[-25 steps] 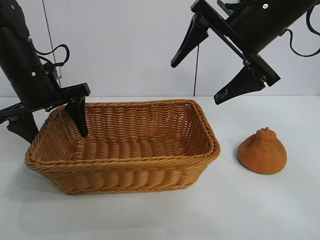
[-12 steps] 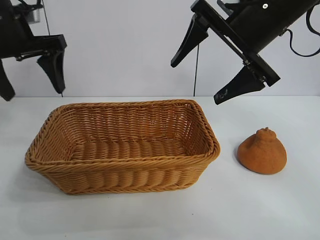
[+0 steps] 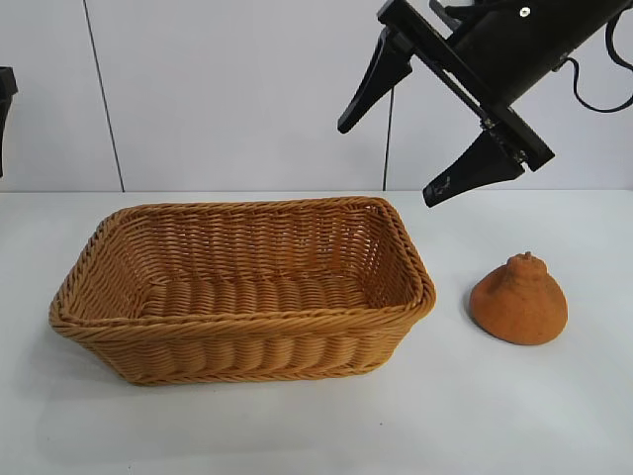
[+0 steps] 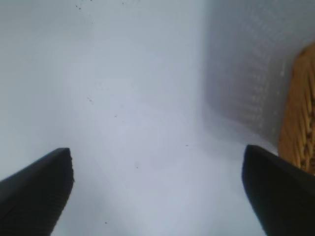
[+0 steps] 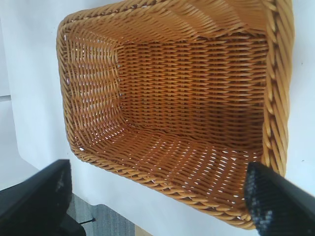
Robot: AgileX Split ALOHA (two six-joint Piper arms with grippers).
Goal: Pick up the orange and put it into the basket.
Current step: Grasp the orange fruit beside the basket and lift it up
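Tan-orange woven wicker basket (image 3: 242, 287), large and rectangular, with sloping sides and a thick braided rim, sits on the white tabletop (image 3: 316, 426). Weave runs in tight horizontal rows; the inside holds nothing. In the right wrist view the same basket (image 5: 182, 108) fills most of the picture, floor and walls bare.

Dull orange-brown orange (image 3: 518, 300), dome-shaped, rough matte skin, small knobby nub on top. It rests on the table to the right of the basket, near its right end but apart from it, with bare table between and around it.

Right gripper (image 3: 403, 140): black, hanging in the air above the basket's right end and up-left of the orange. Fingers spread wide, one tip over the basket's far right corner, the other over the gap between basket and fruit. Nothing between them. Same tool in its own wrist view (image 5: 157, 196), dark fingers splayed at either side.

Left gripper (image 4: 157, 189): fingers wide apart, gripping nothing, white table beneath, a strip of the basket's rim (image 4: 300, 118) beside one finger. In the exterior view only a dark sliver of that arm shows at the left edge.

Backdrop is a pale panelled wall (image 3: 227, 89) with thin vertical seams. Table surface is plain, matte, open in front of the basket and to both sides.
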